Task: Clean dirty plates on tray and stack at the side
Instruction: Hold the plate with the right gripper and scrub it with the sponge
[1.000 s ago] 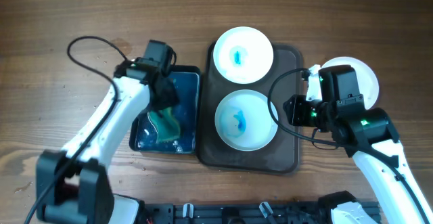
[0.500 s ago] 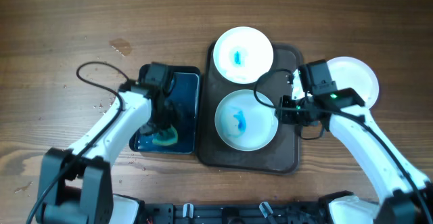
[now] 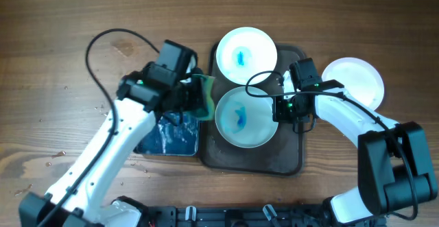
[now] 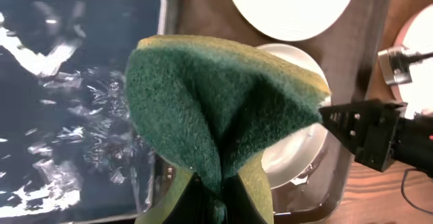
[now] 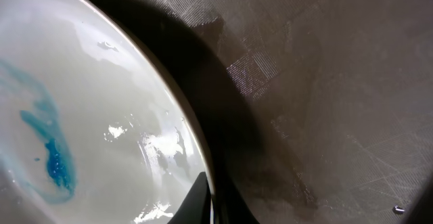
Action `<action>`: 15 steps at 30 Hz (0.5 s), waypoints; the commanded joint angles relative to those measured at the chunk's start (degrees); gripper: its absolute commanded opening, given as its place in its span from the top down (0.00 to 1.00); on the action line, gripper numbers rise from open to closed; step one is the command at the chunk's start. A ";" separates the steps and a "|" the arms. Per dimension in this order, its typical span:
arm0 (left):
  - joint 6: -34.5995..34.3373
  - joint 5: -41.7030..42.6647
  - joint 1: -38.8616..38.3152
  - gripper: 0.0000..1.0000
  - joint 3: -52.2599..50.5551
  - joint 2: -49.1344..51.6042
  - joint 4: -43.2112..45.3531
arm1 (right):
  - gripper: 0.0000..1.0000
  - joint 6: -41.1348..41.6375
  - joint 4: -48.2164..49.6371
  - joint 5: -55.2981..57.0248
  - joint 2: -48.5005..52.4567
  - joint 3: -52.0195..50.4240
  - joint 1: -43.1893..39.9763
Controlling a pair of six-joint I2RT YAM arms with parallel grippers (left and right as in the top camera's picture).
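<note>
Near plate (image 3: 245,117), one of two on the tray (image 3: 291,160): blue streak left of centre, wet glare on the glaze. The far plate (image 3: 245,55), also smeared blue, sits at the tray's far end and overhangs its rim. The third plate (image 3: 357,83), plain white, lies on the surface (image 3: 82,21) right of the tray, presumably the start of the stack.

Right fingers (image 5: 201,195) pinch the near plate's right rim. Dark shadow under that edge suggests it is lifted off the tray (overhead view doesn't confirm the tilt). Left fingers (image 3: 186,98) are pressed onto a folded green sponge (image 3: 204,97), held over the tray's left rim just beside the near plate; contact not evident. Blue basin (image 3: 164,134) with water lies left of the tray.

Risks:
- The grip is on a thin rim with wet glaze. Scrubbing pressure could lever the plate out of the pinch or skid it into the far plate.
- A dripping sponge would wet the tray and make sliding likelier.
- The fold may land on the plate's edge and miss the smear.
</note>
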 commanded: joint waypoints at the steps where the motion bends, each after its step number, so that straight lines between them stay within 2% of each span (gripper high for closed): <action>1: -1.66 1.81 -4.90 0.96 0.70 7.23 7.26 | 0.96 1.38 -1.22 3.43 2.23 -0.52 0.09; 3: -1.66 3.48 -10.01 0.96 0.70 14.91 15.21 | 0.96 1.36 -1.57 4.00 2.23 -0.52 0.09; 4: -1.92 3.50 -14.32 0.96 0.70 22.93 22.53 | 0.96 1.38 -1.81 4.00 2.23 -0.52 0.09; 8: -6.64 5.86 -16.79 0.96 0.70 31.06 27.82 | 0.96 1.38 -2.49 4.00 2.23 -0.52 0.09; 9: -6.64 4.44 -16.72 0.96 0.70 32.04 27.23 | 0.96 1.38 -2.69 4.00 2.23 -0.52 0.09; 13: -8.20 -9.79 -14.53 0.96 0.72 31.78 18.21 | 0.96 1.36 -2.99 4.00 2.23 -0.52 0.09; 15: -8.13 -12.83 -11.63 0.96 0.79 31.23 13.05 | 0.96 1.36 -3.06 4.00 2.23 -0.52 0.09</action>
